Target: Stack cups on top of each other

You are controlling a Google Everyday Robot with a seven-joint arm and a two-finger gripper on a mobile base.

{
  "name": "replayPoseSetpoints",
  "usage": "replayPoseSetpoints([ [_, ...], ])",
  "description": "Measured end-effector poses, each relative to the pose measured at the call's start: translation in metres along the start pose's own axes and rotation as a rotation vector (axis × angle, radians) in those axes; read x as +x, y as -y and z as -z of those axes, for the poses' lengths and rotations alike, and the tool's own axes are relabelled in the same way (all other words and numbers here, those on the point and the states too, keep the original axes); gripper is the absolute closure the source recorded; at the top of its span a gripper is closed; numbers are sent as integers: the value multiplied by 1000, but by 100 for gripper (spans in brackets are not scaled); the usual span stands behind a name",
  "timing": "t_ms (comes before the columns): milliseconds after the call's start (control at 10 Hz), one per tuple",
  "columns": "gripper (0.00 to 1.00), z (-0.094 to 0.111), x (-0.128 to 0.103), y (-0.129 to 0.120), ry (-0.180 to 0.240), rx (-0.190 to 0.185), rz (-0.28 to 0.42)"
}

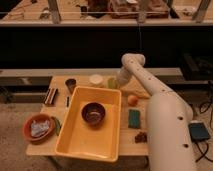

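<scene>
Three cups stand in a row at the back of the wooden table (47, 142). The dark grey-brown cup (71, 84) is at the left. The cream-white cup (96, 80) is in the middle. The light green cup (112, 83) is at the right. My white arm reaches from the lower right up to an elbow, then bends down. My gripper (119, 79) is right at the light green cup, on its right side, and partly hides it.
A yellow tray (75, 137) holds a wide dark-brown bowl (93, 112). An orange bowl with cloth (39, 127) sits at front left. An orange fruit (132, 100), a green sponge (134, 118) and a small brown object (141, 136) lie right of the tray. Dark utensils (51, 96) lie at left.
</scene>
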Motion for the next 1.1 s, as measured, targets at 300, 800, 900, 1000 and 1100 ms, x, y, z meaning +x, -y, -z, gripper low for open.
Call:
replayPoseSetpoints([
  [300,100,60,-6,18,-30,83,-11],
  [800,100,114,-47,68,-28,176,73],
  [900,100,108,-61,82,-15,184,108],
  [1000,100,99,-75,96,-2,182,143],
  [1100,100,92,-84,106,10,179,167],
])
